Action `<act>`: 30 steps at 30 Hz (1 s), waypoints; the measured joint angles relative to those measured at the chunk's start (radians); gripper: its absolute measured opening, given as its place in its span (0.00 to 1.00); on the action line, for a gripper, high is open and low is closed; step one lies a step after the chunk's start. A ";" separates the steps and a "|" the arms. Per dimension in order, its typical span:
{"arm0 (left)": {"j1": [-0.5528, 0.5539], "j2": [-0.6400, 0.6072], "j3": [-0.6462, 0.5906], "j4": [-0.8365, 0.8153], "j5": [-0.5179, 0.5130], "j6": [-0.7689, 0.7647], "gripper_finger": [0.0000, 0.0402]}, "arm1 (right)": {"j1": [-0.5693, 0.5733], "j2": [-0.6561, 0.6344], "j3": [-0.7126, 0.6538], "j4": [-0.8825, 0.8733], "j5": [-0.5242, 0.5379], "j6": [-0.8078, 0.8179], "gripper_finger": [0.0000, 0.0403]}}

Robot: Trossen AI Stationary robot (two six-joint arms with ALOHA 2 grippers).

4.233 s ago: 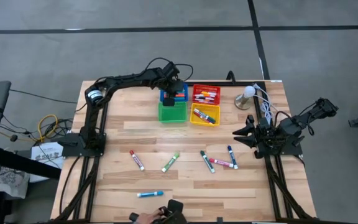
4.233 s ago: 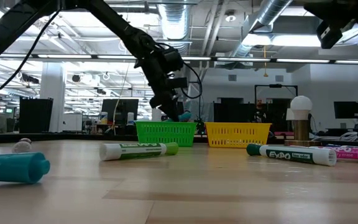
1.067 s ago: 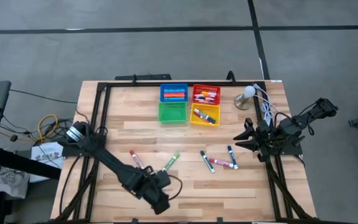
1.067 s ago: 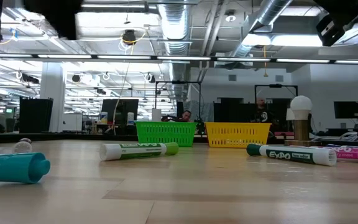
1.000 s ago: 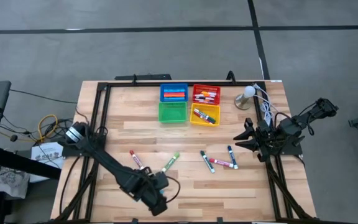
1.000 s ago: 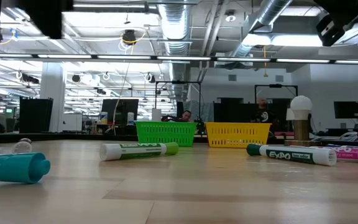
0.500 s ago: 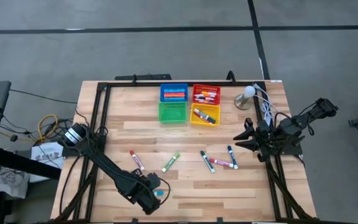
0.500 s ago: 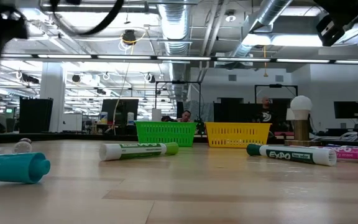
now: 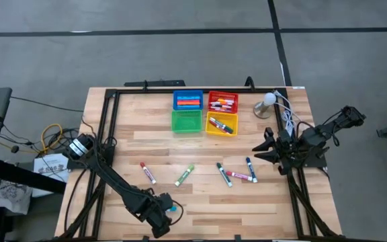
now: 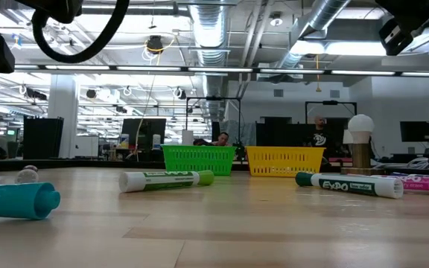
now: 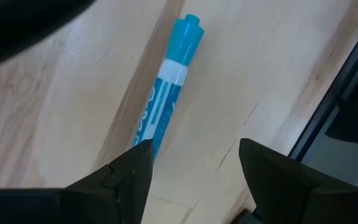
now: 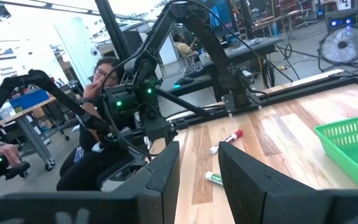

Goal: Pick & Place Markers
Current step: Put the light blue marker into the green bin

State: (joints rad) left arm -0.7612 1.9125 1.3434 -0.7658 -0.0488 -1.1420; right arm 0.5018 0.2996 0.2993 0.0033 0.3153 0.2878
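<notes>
A wooden desk point(image 9: 126, 144) seen from above, with four small coloured bins at its far edge and loose markers scattered across the near half. The sorting looks partly done. The blue bin point(image 9: 188, 100) holds several markers, the red bin point(image 9: 223, 102) holds several more, and the yellow bin point(image 9: 222, 125) has a few; the green bin point(image 9: 186, 122) appears empty.

Six markers are not yet binned. A red-capped marker point(image 9: 147, 173) and a green-capped marker point(image 9: 184, 175) lie left of centre, apart from each other. To their right a dark green marker point(image 9: 224, 174), a pink marker point(image 9: 240, 176) and a blue marker point(image 9: 250, 169) lie close together. A light-blue marker point(image 11: 166, 93) lies alone near the front edge of the desk.

The left gripper point(image 9: 158, 219) is down at that front edge, right beside the light-blue marker. In the left wrist view its fingers point(image 11: 135, 177) are spread apart with nothing between them, and the marker lies flat on the wood just ahead of them, so this pick seems to be starting rather than finished.

The right gripper point(image 9: 269, 144) waits at the right side of the desk, near the loose cluster; its fingers are open and empty
</notes>
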 joint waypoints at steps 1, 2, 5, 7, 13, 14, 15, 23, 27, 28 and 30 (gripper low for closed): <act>0.000 0.000 0.000 -0.001 -0.004 0.000 0.59 | 0.000 0.000 0.000 -0.003 0.000 0.000 0.25; 0.000 0.000 0.000 -0.001 -0.004 0.000 0.59 | 0.000 0.000 0.000 -0.007 0.000 0.000 0.25; 0.000 0.000 0.000 -0.001 -0.012 0.015 0.59 | 0.000 0.000 0.000 -0.027 0.000 0.000 0.25; 0.001 0.000 0.000 0.001 -0.023 0.040 0.59 | 0.000 0.000 0.000 -0.035 0.000 0.000 0.25; 0.014 0.000 -0.016 0.021 -0.037 0.116 0.59 | 0.000 0.000 0.000 -0.037 0.000 0.000 0.25; 0.017 0.000 -0.027 0.023 -0.037 0.116 0.59 | 0.000 0.000 0.000 -0.037 0.000 0.000 0.25; 0.018 0.000 -0.041 0.029 -0.037 0.117 0.59 | 0.000 0.000 0.000 -0.037 0.000 0.000 0.25; 0.024 0.000 -0.141 0.136 -0.033 0.117 0.59 | 0.000 0.000 0.000 -0.036 0.000 0.000 0.25; 0.024 -0.003 -0.183 0.181 -0.037 0.118 0.59 | 0.000 0.000 0.000 -0.034 0.000 0.001 0.25; 0.024 -0.006 -0.194 0.194 -0.038 0.118 0.59 | 0.000 0.000 0.000 -0.034 0.000 0.001 0.25; 0.024 -0.008 -0.208 0.212 -0.040 0.118 0.59 | 0.000 0.000 0.000 -0.034 0.000 0.001 0.25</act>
State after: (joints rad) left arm -0.7372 1.9049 1.1355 -0.5540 -0.0884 -1.0245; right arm 0.5014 0.3000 0.2989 -0.0308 0.3149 0.2886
